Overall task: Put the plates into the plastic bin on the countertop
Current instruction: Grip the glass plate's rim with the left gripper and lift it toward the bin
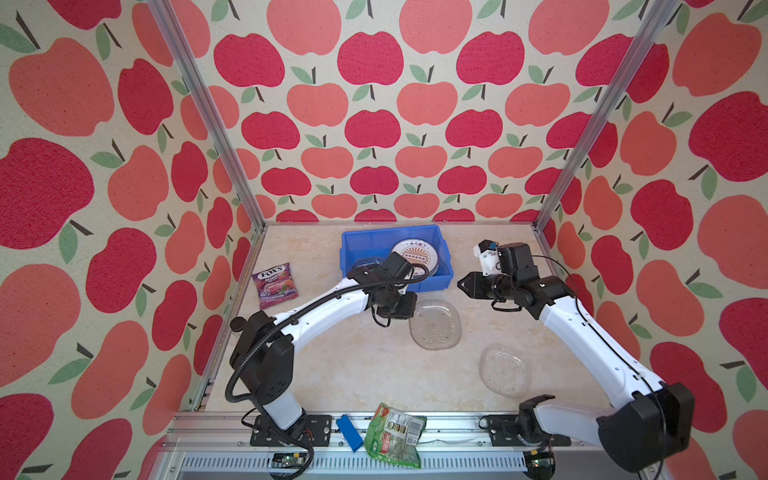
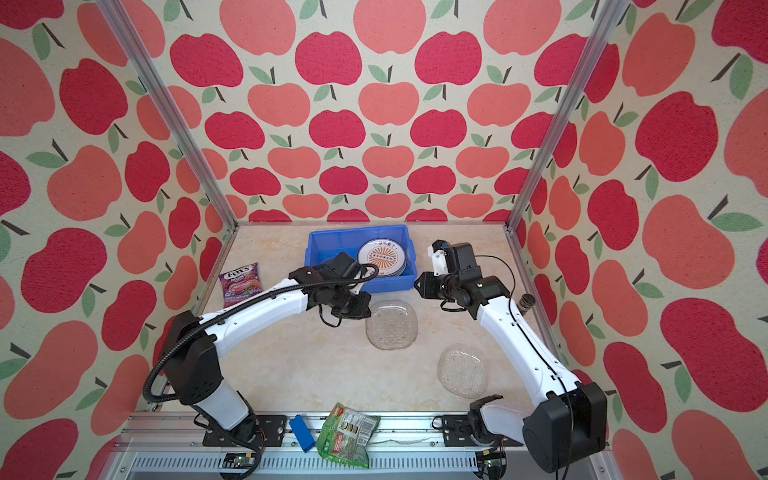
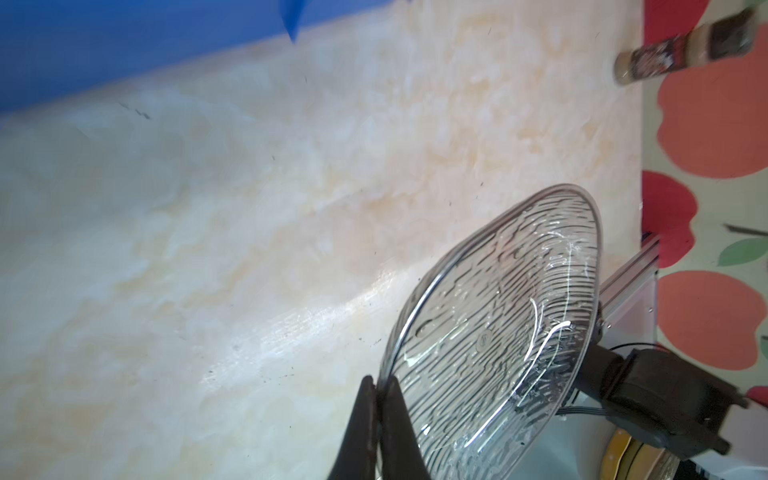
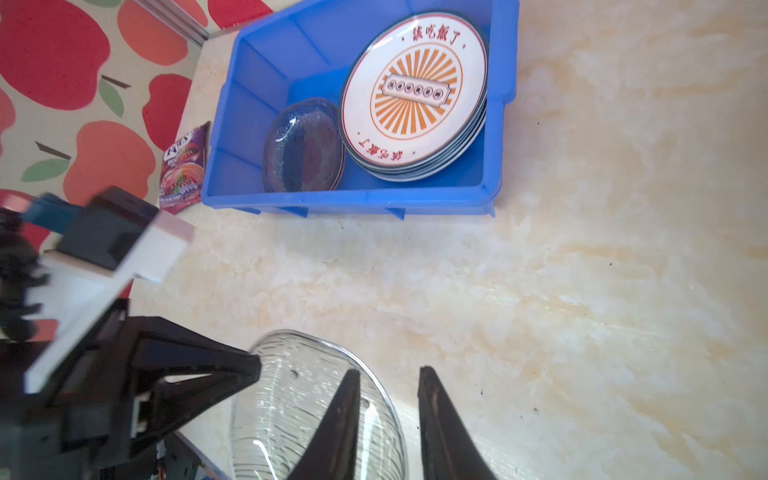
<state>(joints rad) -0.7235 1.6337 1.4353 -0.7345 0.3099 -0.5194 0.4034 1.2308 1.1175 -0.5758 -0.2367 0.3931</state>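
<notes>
My left gripper is pinching a glass plate.
Its jaws are pressing together on the rim, just in front of the blue bin on the countertop; I am keeping the right gripper nearby, jaws apart, empty.

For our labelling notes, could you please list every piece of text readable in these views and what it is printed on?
"FOX'S": purple candy packet; its smaller print is unreadable.
"該吃飯了": red, printed twice around the top round plate in the blue bin.
Plate's centre banner: characters too small to read.
Green packet at the front: print and barcode too small.
Spice jar label: blurred.
</notes>
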